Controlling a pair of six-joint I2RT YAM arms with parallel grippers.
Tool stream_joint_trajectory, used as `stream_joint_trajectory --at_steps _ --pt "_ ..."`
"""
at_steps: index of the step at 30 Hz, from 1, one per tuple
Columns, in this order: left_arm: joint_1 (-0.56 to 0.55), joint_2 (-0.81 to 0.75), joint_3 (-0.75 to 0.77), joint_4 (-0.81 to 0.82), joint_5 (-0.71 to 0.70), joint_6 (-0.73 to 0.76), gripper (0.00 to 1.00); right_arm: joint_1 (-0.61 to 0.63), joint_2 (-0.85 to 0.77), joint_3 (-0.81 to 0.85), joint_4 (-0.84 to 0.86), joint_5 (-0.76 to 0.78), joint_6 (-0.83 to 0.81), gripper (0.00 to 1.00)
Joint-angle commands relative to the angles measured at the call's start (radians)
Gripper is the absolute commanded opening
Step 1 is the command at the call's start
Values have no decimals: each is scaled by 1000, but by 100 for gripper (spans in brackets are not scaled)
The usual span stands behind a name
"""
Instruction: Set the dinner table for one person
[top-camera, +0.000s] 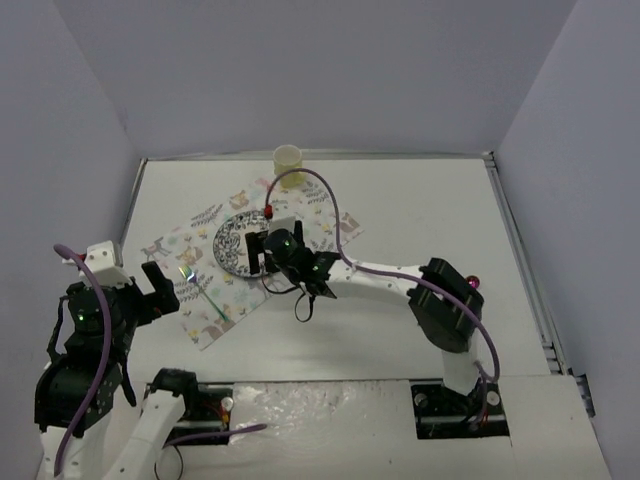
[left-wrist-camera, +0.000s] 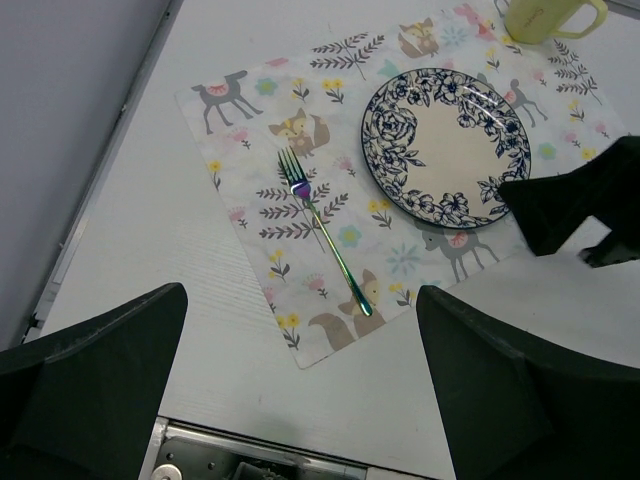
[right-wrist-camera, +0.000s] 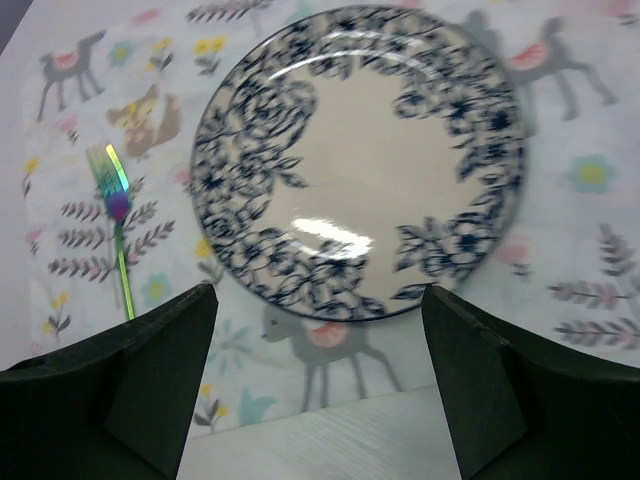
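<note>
Grey walls are enclosing the white surface (top-camera: 420, 200), which is spreading across the whole booth floor and carrying everything else. We are seeing a floral animal-print placemat (top-camera: 190, 250) lying askew on its left-centre part. A blue-patterned plate (top-camera: 232, 245) is sitting on the placemat. A rainbow-tinted fork (top-camera: 205, 295) is lying on the mat at the plate's seven o'clock, apart from it. A yellow cup (top-camera: 289, 160) is standing at the plate's one o'clock, by the mat's far corner. The right jaws are hovering apart over the plate's three-o'clock side. The left jaws are standing wide apart at the placemat's eight o'clock, over bare surface.
</note>
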Motion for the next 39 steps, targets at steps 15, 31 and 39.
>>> stream_joint_trajectory --at_steps 15,31,39 --pt "0 156 -152 353 125 -2 97 -584 -812 -712 -295 177 357 100" --pt "-13 158 -257 434 112 -8 97 -1028 -818 -769 -493 66 357 93" --pt "-23 133 -263 419 104 -2 97 -1061 -762 -789 -526 12 368 81"
